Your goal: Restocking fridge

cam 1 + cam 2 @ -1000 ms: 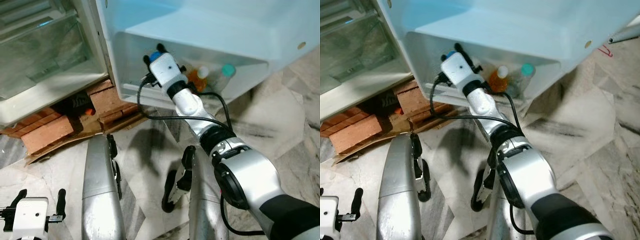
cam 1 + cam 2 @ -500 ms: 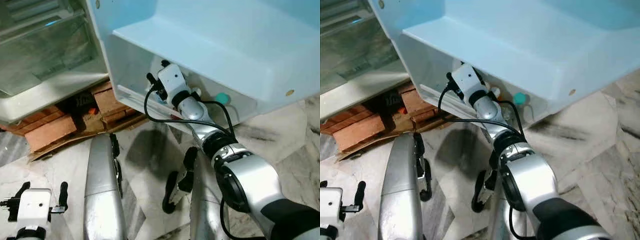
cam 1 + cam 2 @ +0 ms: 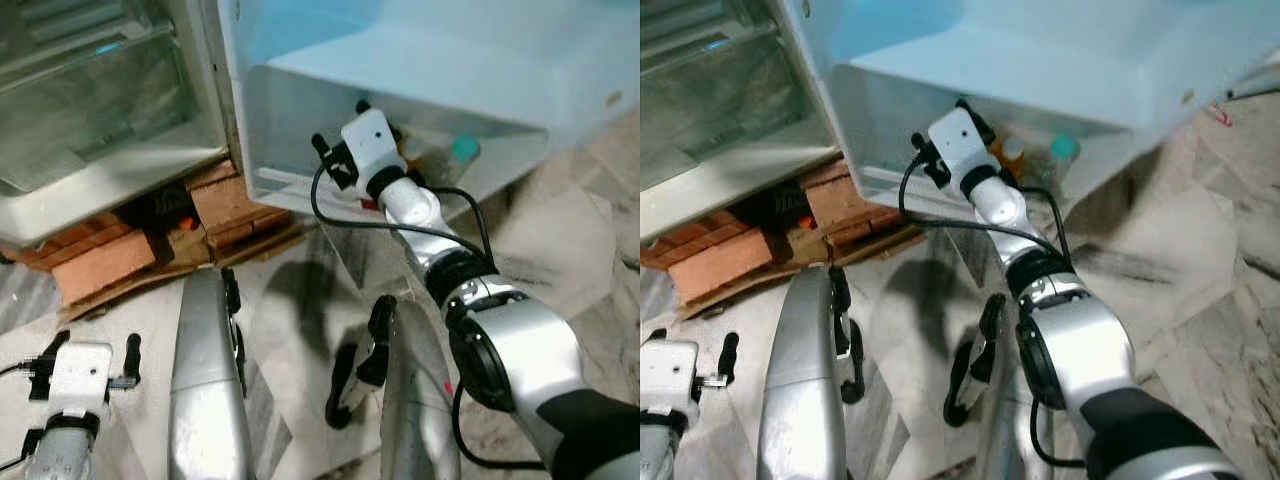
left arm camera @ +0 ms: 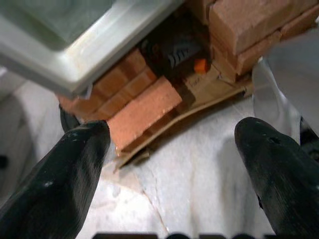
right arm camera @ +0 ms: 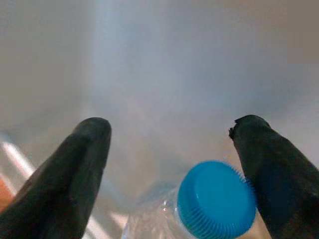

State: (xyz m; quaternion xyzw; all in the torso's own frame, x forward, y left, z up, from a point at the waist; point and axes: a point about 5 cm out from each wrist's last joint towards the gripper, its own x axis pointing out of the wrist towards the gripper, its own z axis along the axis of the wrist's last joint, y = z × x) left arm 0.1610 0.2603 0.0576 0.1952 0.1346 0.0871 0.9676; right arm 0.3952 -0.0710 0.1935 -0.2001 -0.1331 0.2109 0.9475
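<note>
Right gripper point(image 5: 169, 144) fingers spread above blue-capped bottle point(image 5: 214, 199)

Three bottles in door shelf: blue-capped point(image 5: 215, 199), orange point(image 3: 1011, 152), teal-capped point(image 3: 1064, 149).

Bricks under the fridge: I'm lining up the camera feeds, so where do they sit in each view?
Left eye view: bricks at left of centre, below the fridge's open compartment.
Right eye view: the same spot, nearer the left edge.
Left wrist view: centre, ahead of the left gripper.
Right wrist view: faces a blue bottle cap instead.
Shared landmark: the cardboard sheet beneath the bricks.
</note>
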